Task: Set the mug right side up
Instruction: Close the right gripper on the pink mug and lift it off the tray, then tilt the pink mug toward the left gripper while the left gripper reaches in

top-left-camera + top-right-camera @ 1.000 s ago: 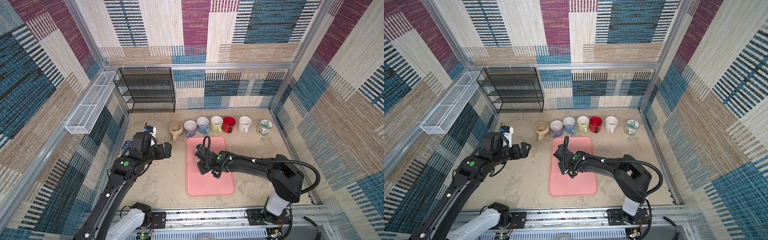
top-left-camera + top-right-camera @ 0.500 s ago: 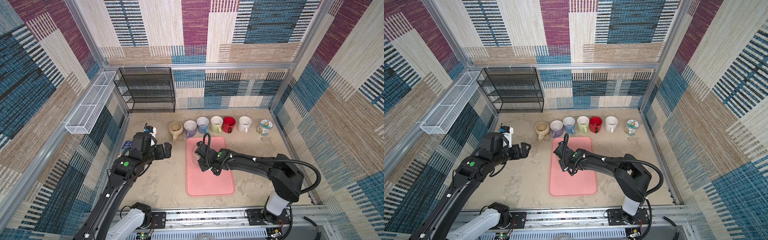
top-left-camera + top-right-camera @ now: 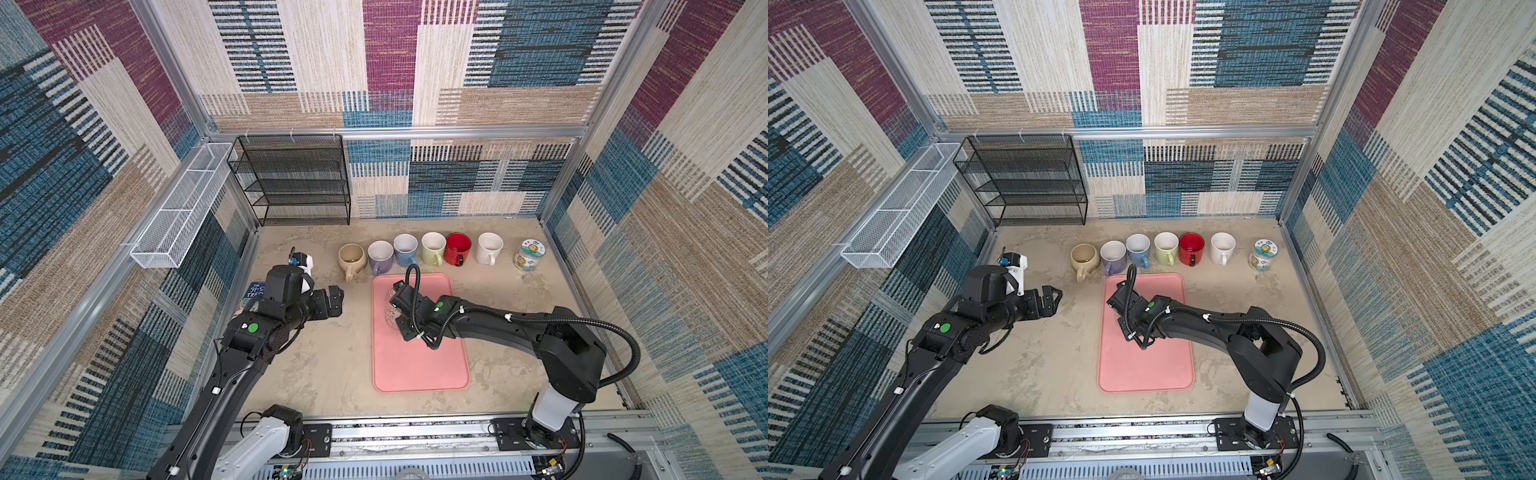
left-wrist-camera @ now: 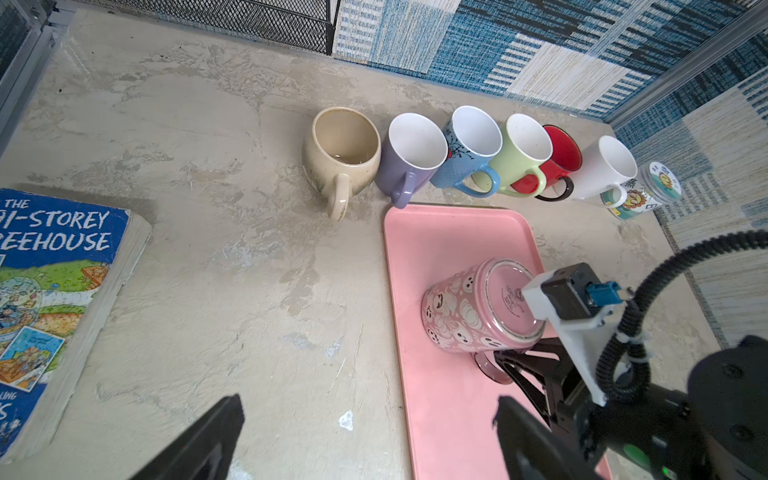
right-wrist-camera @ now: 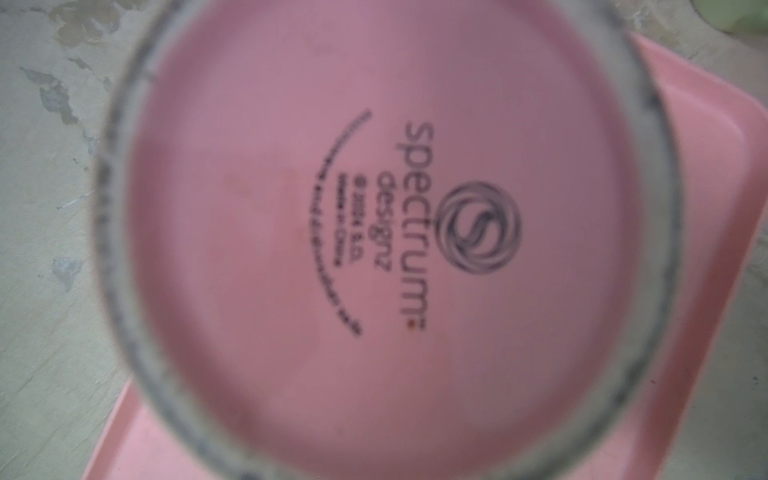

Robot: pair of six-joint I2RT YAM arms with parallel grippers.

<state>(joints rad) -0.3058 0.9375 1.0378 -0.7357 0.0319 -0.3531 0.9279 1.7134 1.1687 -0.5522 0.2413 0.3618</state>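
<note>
**One mug gripped, not yet turned**

1. Left gripper [image 3: 335,296]: jaws wide apart, empty, hovering over bare table beside the tray. I see no change from a second ago.
2. Right gripper [image 4: 500,365]: closed in over the last second, and its jaws now look pinched on the mug's handle.
3. Pink mug [image 4: 478,307]: base up and tilted, on the far half of the pink tray [image 4: 449,241].
4. Six upright mugs [image 3: 432,249]: in a row behind the tray, untouched.

I judge the grasp made; the flip remains.
</note>
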